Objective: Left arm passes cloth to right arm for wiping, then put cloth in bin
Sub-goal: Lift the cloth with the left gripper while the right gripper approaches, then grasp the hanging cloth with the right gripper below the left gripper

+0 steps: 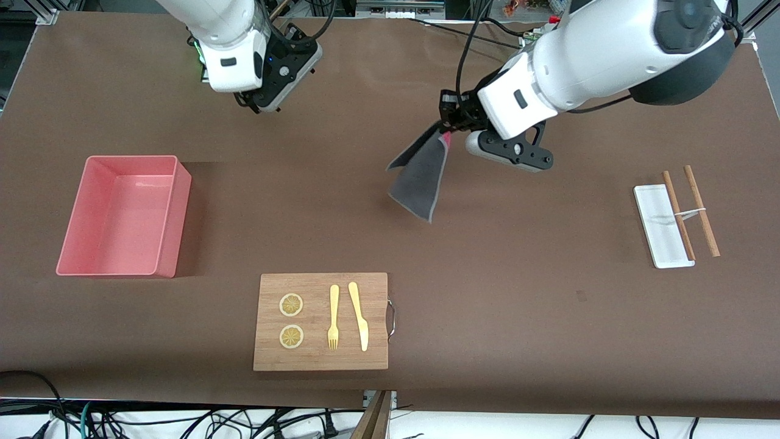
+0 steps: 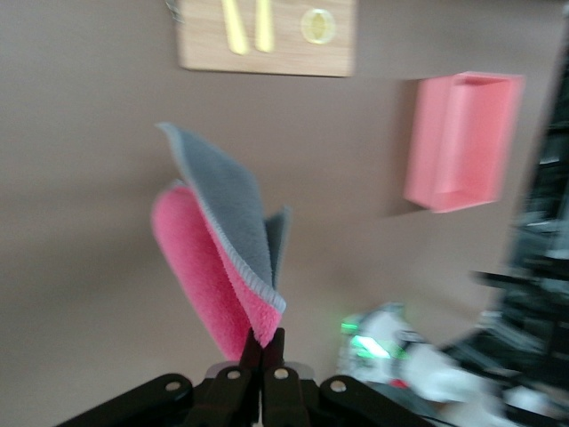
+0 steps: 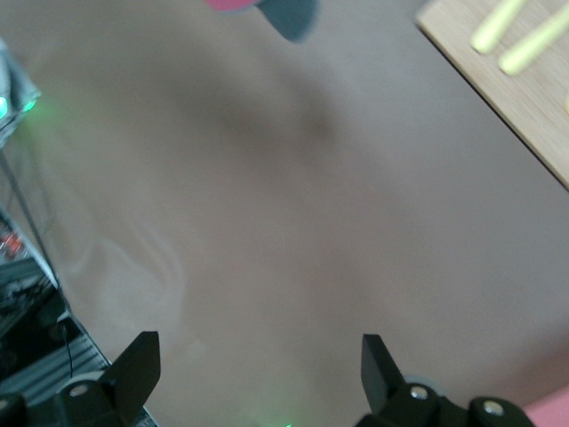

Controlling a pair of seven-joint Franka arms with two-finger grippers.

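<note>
Left arm (image 1: 609, 55) reaching in from its base toward the table's middle, wrist tipped down. Left gripper (image 1: 448, 131) up in the air over bare table, fingers (image 2: 252, 351) pinched tight on one corner of the cloth (image 1: 420, 183). Right arm (image 1: 234, 36) waiting near its base, right gripper (image 1: 256, 107) over bare table at the bin's one o'clock in the front view, fingers (image 3: 138, 369) spread wide with nothing between them.

Cloth hanging free from the pinch, off the table: mostly dark grey toward the front camera, only a sliver of magenta at the gripped corner. Bin (image 1: 167, 213) toward the right arm's end of the table, at about the cloth's nine o'clock.

Left wrist view showing what the front view hides: the cloth (image 2: 222, 258) fanned into layers, a broad pink fleecy face under the grey. Right wrist view catching just a blurred cloth edge (image 3: 284, 13).
</note>
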